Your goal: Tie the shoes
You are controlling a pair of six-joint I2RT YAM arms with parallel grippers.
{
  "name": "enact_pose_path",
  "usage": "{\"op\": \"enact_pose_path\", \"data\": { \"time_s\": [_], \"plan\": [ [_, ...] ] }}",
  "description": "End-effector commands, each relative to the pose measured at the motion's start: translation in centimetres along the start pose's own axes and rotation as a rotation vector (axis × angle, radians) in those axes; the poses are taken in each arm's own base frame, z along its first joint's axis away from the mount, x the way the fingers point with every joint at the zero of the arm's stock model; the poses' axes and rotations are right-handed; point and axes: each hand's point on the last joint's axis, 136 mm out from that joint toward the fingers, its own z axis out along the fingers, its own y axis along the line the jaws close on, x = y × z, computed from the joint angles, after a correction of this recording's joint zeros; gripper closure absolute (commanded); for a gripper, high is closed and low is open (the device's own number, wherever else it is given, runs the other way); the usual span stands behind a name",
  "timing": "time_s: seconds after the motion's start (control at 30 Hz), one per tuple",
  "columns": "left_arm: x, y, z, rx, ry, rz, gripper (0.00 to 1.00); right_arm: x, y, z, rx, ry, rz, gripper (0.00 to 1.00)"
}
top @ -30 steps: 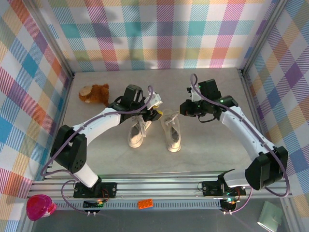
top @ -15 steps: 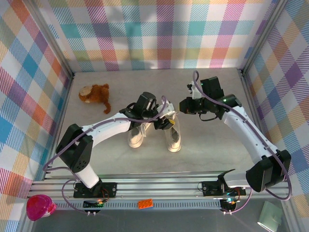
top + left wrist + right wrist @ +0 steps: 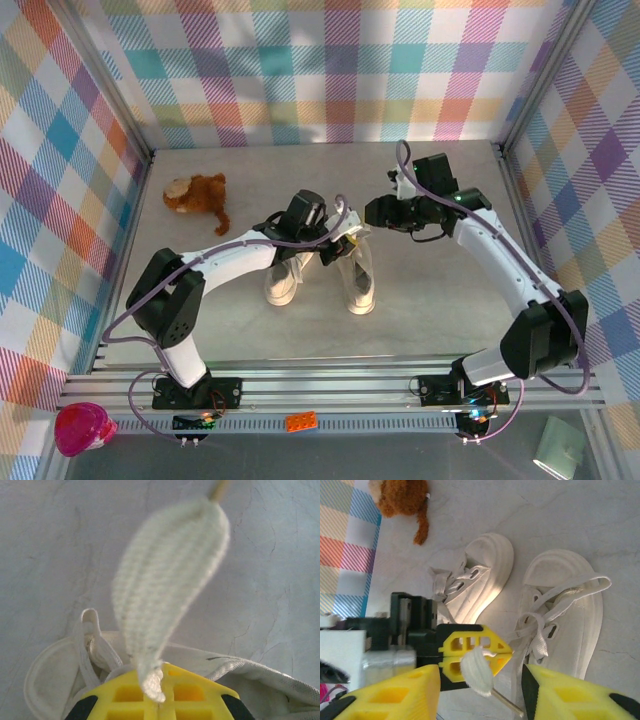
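Observation:
Two cream shoes lie side by side mid-table: the left shoe (image 3: pixel 282 282) and the right shoe (image 3: pixel 361 285), both with loose white laces. My left gripper (image 3: pixel 340 245) hovers over the back of the right shoe. In the left wrist view its yellow jaws (image 3: pixel 162 677) are shut on a white lace end (image 3: pixel 165 585) that stands up to a tan aglet (image 3: pixel 220 487). My right gripper (image 3: pixel 372 212) is just beyond it, open. In the right wrist view its fingers (image 3: pixel 395 695) stand on either side of that lace end (image 3: pixel 477 672) without touching it.
A brown plush toy (image 3: pixel 197 192) lies at the back left of the table. Checked walls close in the left, back and right sides. The metal rail (image 3: pixel 330 385) with the arm bases runs along the near edge.
My left gripper moved right from between the shoes to over the right shoe and shut on the lace end. My right gripper opened and let that lace end go.

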Motion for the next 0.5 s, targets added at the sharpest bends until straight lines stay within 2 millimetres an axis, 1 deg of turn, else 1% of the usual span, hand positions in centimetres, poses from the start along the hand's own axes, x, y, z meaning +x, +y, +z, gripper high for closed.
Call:
{"op": "enact_pose_path", "data": {
  "time_s": [0.0, 0.07, 0.17, 0.3, 0.47],
  "plan": [
    [-1.5, 0.1, -2.0, -0.006, -0.073, -0.032, 1.00, -0.3, -2.6, 1.0, 0.056, 0.037, 0.081, 0.46],
    [-1.0, -0.1, -2.3, -0.004, -0.075, -0.049, 1.00, -0.5, -4.8, 2.5, 0.080, 0.054, 0.144, 0.45],
    [-0.5, -0.2, -2.4, -0.002, -0.072, -0.070, 1.00, -0.4, -6.6, 5.5, 0.079, 0.101, 0.201, 0.46],
    [-0.3, 0.0, -2.4, -0.005, -0.073, -0.088, 1.00, 0.0, -8.4, 9.1, 0.065, 0.151, 0.262, 0.46],
    [0.2, 0.3, -2.3, -0.005, -0.061, -0.104, 1.00, -0.2, -9.7, 12.2, 0.046, 0.182, 0.292, 0.46]
  ]
}}
